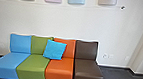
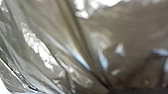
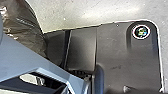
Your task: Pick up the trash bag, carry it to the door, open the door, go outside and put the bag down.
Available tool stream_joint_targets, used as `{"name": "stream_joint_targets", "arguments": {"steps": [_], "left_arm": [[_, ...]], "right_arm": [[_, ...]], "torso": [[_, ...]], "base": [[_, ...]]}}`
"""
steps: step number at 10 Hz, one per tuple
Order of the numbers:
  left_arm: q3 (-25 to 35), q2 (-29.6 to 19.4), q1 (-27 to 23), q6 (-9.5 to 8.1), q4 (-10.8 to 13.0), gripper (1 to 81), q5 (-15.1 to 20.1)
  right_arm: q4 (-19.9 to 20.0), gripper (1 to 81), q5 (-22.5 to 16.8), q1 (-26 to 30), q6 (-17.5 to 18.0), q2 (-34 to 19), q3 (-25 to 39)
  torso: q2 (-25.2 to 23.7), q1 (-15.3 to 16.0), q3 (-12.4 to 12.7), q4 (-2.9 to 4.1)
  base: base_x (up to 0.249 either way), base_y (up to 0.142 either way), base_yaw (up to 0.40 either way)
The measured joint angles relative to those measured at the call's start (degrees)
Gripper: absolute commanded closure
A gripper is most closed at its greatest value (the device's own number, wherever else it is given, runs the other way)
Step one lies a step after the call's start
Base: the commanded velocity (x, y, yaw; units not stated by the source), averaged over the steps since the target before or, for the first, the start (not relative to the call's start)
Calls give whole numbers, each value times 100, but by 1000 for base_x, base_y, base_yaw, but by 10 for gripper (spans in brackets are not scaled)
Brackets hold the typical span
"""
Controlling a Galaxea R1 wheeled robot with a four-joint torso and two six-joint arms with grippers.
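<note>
In the head view, blue, green, orange and brown seats [image 1: 87,72] run left to right before a white wall [image 1: 64,21], a blue cushion [image 1: 54,50] leaning on the middle backs. In the left wrist view, the trash bag [image 2: 135,30] is close up: brown, glossy, slightly see-through, its creases converging; its ends are cut off, its long axis unclear. In the right wrist view, it shows partly beside the robot's dark base [image 3: 112,55]; touching or not, I cannot tell, nor either gripper's state.
</note>
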Motion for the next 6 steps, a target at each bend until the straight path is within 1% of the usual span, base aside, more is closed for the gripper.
{"name": "stream_joint_targets", "arguments": {"steps": [2,4,6], "left_arm": [[-102,91,-2,0,38,811,0],[-199,160,46,0,74,811,-2],[-369,246,61,0,77,811,-2]], "right_arm": [[-49,10,18,-52,0,184,-224],[-57,10,35,-88,-2,328,-467],[-74,10,52,-83,0,512,-792]], "torso": [[415,-277,378,0],[754,-500,474,0],[1185,-784,505,0]], "base": [[0,0,0],[0,0,0],[0,0,0]]}}
